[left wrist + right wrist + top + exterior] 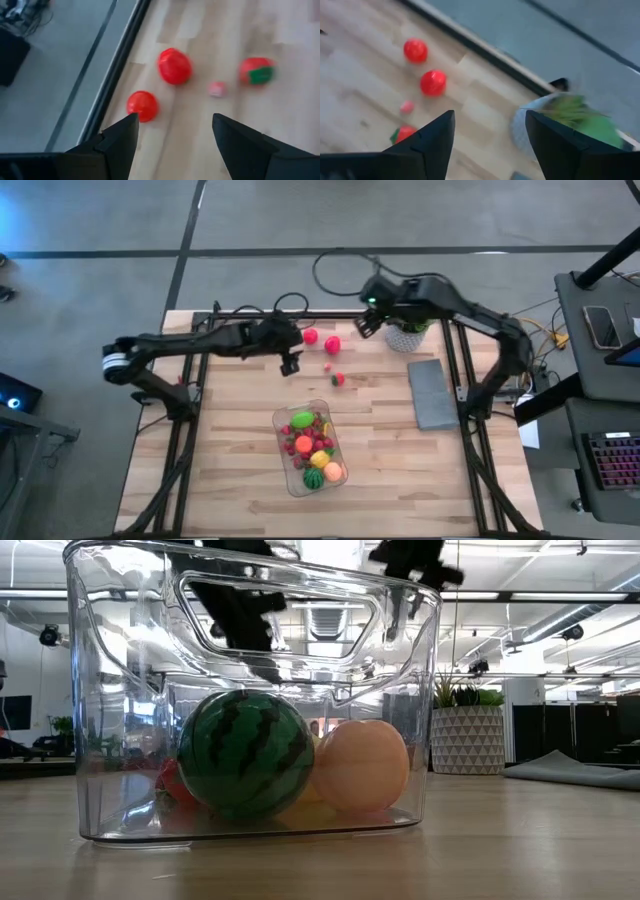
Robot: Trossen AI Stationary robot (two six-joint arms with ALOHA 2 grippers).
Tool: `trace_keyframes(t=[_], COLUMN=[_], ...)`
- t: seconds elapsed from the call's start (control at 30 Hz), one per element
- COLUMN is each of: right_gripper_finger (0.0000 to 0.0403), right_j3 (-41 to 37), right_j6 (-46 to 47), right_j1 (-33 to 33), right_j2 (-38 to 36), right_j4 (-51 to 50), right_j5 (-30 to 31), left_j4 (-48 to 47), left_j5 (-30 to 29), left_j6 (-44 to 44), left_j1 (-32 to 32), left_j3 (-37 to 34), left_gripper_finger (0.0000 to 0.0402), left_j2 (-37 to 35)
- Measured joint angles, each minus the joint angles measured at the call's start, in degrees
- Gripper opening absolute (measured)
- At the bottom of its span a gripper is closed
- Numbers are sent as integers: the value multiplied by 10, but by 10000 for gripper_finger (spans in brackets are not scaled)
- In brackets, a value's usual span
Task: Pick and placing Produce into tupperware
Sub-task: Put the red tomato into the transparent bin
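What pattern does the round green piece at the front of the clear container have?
Dark stripes on green, like a watermelon. The low view shows it best, through the tupperware wall.

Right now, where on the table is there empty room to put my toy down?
The near edge of the table, left of the tupperware, is bare wood. So is the patch between the tupperware and the grey slab. The far edge is crowded: loose red Produce, both tools, left and right, and the potted plant.
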Motion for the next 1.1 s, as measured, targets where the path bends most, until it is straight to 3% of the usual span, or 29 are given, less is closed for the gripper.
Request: trace_keyframes(t=[0.1, 0.3, 0.53, 0.73, 0.97, 1.1], right_gripper_finger=[250, 278, 296, 298, 292, 294], right_j3=[0, -7, -50, -102, -161, -176], right_j6=[29, 82, 123, 151, 173, 182], right_j1=[2, 1, 1, 2, 2, 2], right_j2=[-43, -114, -171, -195, -203, -202], right_j4=[-14, -27, -27, -27, -26, -24], right_j5=[36, 70, 73, 72, 61, 61], left_j4=[29, 60, 93, 122, 122, 62], left_j5=[5, 101, 183, 241, 245, 247], left_j6=[10, 21, 130, 121, 101, 102], left_j1=[31, 91, 134, 177, 195, 198], left_j3=[0, 0, 0, 10, 56, 106], left_gripper_finger=[239, 239, 239, 239, 239, 239], left_j2=[35, 84, 117, 154, 193, 233])
